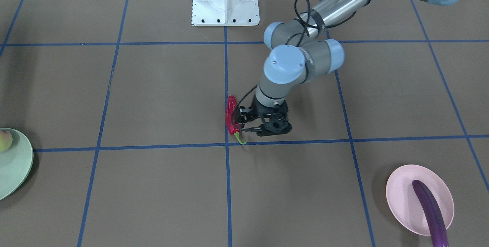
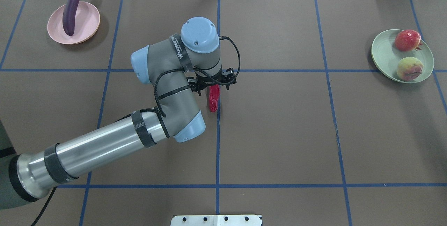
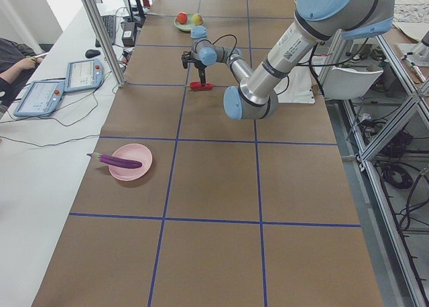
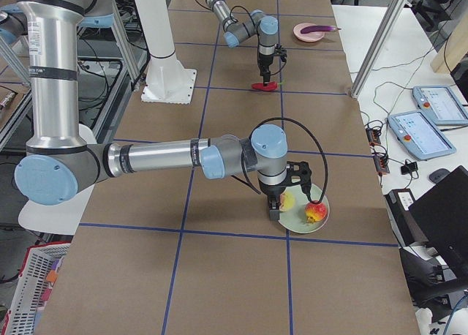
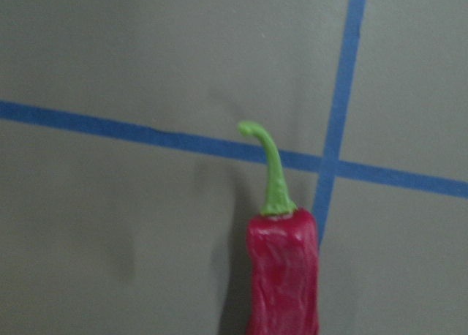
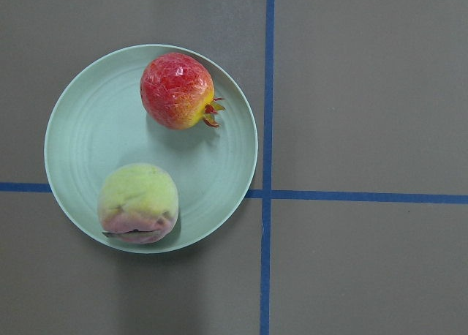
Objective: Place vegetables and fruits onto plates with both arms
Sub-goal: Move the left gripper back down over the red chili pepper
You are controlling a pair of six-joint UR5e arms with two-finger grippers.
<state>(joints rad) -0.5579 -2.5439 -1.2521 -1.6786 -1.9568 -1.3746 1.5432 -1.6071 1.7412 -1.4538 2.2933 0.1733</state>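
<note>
Brown table (image 2: 279, 131) with blue tape grid lying under left gripper (image 1: 240, 123); jaws open over red chili pepper (image 1: 231, 117) just above tape crossing. Right gripper (image 4: 276, 203) hovering beside mint plate (image 4: 301, 219); jaw state unclear.

- The table (image 2: 279, 131) is brown, covered with a grid of blue tape lines (image 2: 218, 149).
- A white pedestal (image 1: 225, 0) stands at the robot's edge of the table.
- Far from the pedestal, toward the robot's left, lies the pink plate (image 2: 89, 21).
- Toward its right lies the green plate (image 2: 384, 55).
</note>
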